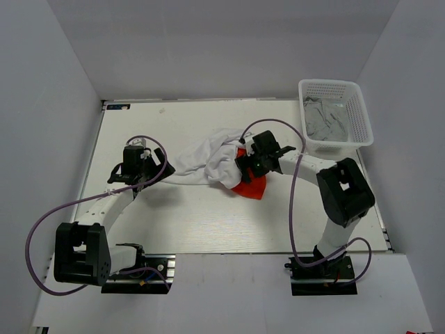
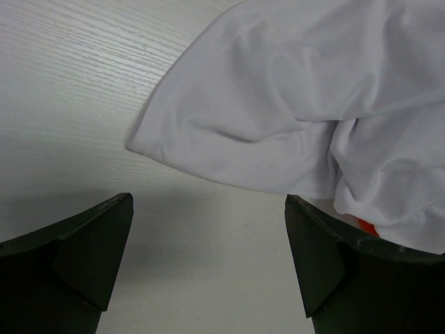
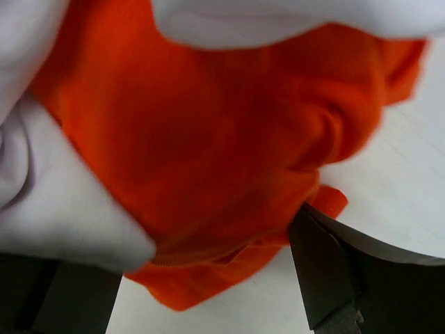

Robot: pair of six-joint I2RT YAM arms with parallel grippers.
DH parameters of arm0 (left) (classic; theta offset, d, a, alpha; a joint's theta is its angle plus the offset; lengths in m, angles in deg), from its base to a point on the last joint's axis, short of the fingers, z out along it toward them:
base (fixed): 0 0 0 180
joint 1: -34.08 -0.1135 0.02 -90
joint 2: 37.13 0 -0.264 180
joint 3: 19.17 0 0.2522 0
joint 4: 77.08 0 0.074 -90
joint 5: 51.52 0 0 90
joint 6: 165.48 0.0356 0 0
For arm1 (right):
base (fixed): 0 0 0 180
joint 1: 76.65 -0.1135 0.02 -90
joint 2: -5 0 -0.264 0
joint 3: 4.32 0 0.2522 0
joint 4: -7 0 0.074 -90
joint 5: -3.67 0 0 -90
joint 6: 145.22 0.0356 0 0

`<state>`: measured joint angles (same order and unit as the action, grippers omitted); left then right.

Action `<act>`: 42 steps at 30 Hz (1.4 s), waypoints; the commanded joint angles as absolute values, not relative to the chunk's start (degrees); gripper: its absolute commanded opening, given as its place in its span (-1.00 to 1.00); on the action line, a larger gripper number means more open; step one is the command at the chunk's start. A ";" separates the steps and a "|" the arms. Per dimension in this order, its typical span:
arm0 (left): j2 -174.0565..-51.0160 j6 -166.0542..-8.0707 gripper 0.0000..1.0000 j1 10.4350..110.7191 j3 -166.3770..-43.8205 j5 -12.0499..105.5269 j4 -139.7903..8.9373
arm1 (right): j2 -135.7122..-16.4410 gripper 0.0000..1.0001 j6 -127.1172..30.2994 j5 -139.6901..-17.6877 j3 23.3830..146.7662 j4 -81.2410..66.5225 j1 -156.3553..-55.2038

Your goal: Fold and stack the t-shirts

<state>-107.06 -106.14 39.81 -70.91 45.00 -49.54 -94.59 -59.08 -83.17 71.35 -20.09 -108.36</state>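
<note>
1. Table [image 1: 208, 223]: pale wood-grain surface across the middle of the top view, with both arm bases at its lower edge.
2. White shirt [image 1: 201, 158]: crumpled heap running from centre-left to centre of the top view. In the left wrist view it fills the upper right, and its rounded edge rests on the table.
3. Orange shirt [image 1: 252, 186]: bunched just right of and below the white shirt, touching it and partly covered by it (only a lower corner and a strip beside the right claw show from above). In the right wrist view it fills the centre, with white cloth over its top and left.
4. Left claw [image 1: 139, 165]: left of centre, beside the left end of the white shirt. In the left wrist view its jaws stand wide apart over bare table and hold nothing. The white shirt lies just beyond the fingertips.
5. Right claw [image 1: 252, 161]: at centre, over the place where the two shirts meet. The jaws are spread wide with orange cloth lying between them, not pinched (white cloth partly hides the left finger).
6. Basket [image 1: 361, 115]: white mesh, upper right of the table, well apart from the shirts. It holds grey cloth [image 1: 323, 120].
</note>
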 commanded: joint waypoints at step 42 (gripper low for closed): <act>-103.05 -105.37 1.00 39.97 -71.51 45.95 -48.47 | -76.01 -1.00 -62.25 -114.46 95.20 -2.37 -102.95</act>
